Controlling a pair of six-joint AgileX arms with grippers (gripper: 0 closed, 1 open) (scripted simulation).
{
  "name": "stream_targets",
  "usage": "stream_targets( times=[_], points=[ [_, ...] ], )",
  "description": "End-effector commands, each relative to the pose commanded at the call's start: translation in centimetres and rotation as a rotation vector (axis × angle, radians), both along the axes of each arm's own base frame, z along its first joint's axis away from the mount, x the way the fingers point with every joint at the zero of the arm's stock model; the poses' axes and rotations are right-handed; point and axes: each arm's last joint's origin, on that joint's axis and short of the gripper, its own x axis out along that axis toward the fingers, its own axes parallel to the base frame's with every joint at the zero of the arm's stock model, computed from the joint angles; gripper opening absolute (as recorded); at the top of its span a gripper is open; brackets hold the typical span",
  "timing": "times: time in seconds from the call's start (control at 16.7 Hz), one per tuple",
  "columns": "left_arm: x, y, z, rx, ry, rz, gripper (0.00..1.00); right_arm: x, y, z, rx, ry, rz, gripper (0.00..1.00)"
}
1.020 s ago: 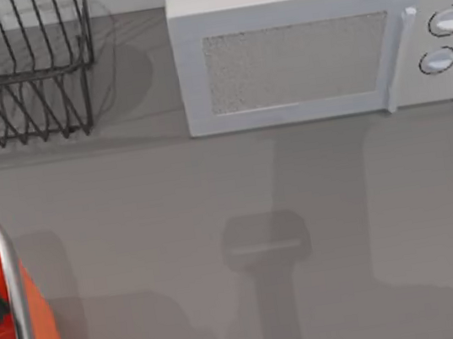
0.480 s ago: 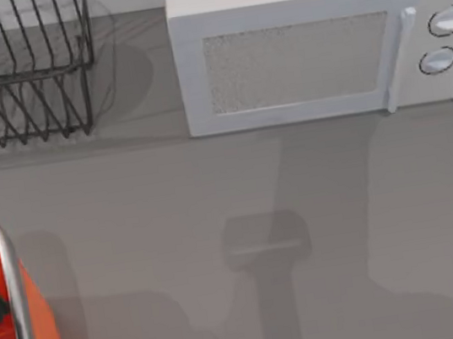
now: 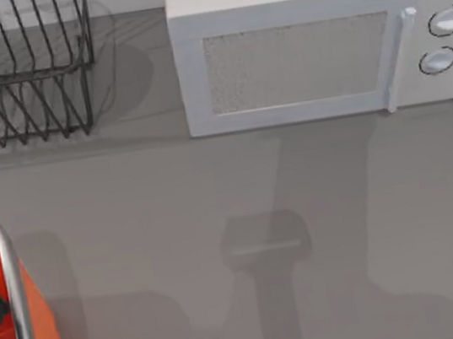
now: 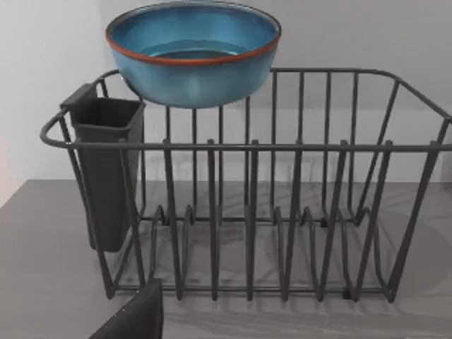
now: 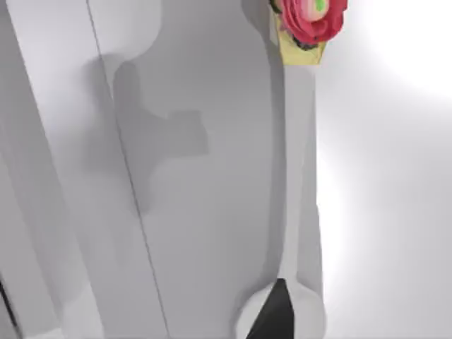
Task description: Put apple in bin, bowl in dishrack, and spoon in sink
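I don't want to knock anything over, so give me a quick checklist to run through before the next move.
1. Bowl placed: upright, high at the back rim of the dishrack, not down among the prongs. Whether it is seated: cannot tell.
2. Left pincer apart from bowl and rack: ok.
3. Rack upright, prong rows free: ok.
4. Apple in bin: something red shows inside the silver rim, but whether it is the apple: cannot tell.
5. Spoon in sink: right pincer hangs over a pale surface near a red-and-yellow object: cannot tell.
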Motion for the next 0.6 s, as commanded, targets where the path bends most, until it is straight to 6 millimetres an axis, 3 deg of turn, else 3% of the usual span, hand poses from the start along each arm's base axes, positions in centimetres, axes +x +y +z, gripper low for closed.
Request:
stream_targets(
  times=[0.24, 0.6],
  points=[
    [0.00, 0.00, 0.00, 0.000, 0.000, 0.000, 1.00, 0.00, 0.00, 0.00, 0.000, 0.000, 0.000, 0.98],
    [0.00, 0.00, 0.00, 0.000, 0.000, 0.000, 1.00, 0.00, 0.00, 0.00, 0.000, 0.000, 0.000, 1.00]
  ],
)
